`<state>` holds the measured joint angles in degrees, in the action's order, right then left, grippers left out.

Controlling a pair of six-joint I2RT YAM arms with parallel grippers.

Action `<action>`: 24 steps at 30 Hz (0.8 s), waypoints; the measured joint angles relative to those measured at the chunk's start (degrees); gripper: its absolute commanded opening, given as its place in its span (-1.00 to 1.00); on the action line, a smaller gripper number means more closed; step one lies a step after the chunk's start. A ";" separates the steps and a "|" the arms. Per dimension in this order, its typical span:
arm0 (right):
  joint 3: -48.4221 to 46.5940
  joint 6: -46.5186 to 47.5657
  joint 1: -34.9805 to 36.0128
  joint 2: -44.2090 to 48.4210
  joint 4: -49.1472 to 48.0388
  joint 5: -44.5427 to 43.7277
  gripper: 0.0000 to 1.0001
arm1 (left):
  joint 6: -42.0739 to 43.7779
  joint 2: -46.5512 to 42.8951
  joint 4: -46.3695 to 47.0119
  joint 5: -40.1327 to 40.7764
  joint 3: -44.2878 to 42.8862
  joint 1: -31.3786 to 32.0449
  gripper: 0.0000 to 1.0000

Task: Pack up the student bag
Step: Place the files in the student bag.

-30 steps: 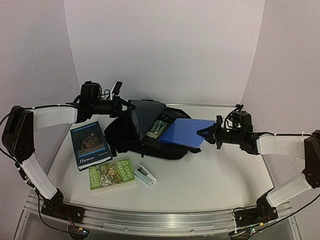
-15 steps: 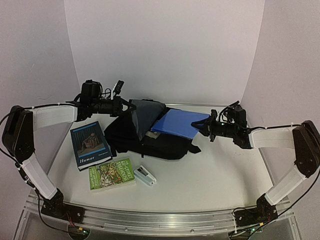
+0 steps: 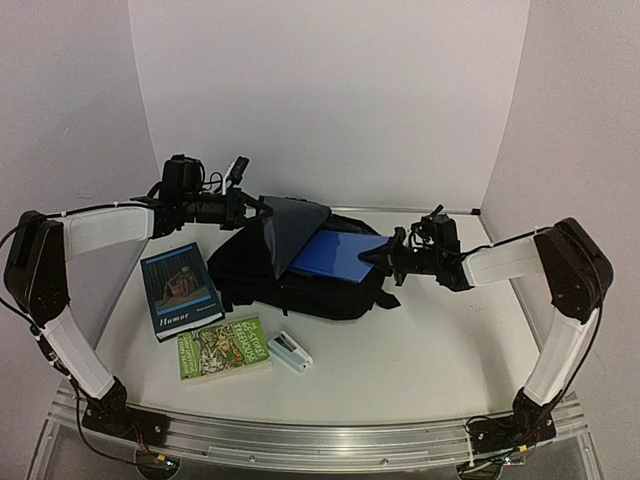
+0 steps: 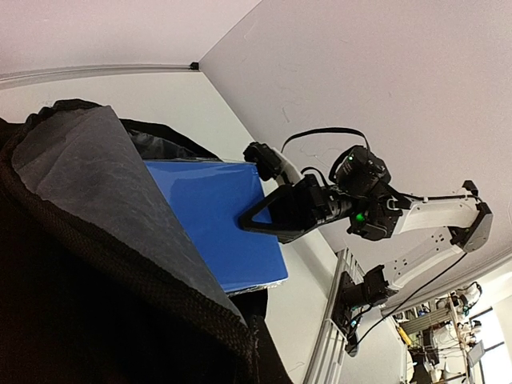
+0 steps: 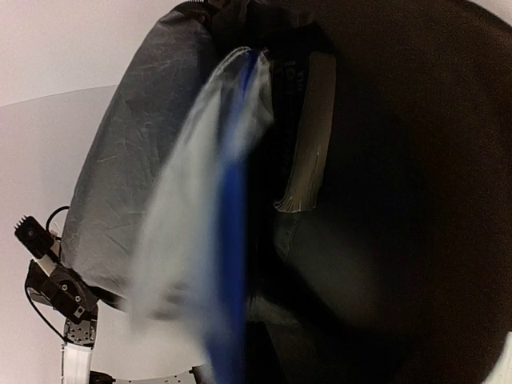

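White-walled table (image 3: pixel 430 340): student bag (image 3: pixel 300 290) flap clamped by left gripper (image 3: pixel 254 208), blue folder (image 3: pixel 335 255) by right gripper (image 3: pixel 390 256); Humor book (image 3: pixel 180 288) shown only overhead.

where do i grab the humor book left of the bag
Probably its left long edge, coming in low from the left. The Humor book lies flat, cover up; the bag sits close on its right and the green book at its near corner, while its left has bare table.
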<state>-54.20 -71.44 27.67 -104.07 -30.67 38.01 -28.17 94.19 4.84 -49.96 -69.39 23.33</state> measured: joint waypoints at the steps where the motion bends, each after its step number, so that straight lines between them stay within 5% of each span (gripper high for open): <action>1: -1.18 0.00 0.53 -1.24 -0.05 -0.07 -1.00 | -0.02 0.00 -0.04 -0.21 -0.09 0.08 -1.00; 9: -15.40 1.24 4.96 -13.58 2.24 -3.94 -0.86 | -0.13 0.00 -0.43 -0.92 -0.74 1.92 -1.00; 16: -27.51 4.53 6.99 -22.87 8.36 -9.63 -0.36 | -0.37 0.02 -1.55 0.46 -0.78 3.89 -1.00; 24: -29.89 8.55 7.16 -24.51 13.69 -14.14 0.22 | -0.54 0.02 -4.40 4.13 -1.01 4.11 -0.99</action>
<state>-84.09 -62.89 34.83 -128.59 -16.98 23.87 -28.71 94.21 0.44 -45.83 -70.40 27.44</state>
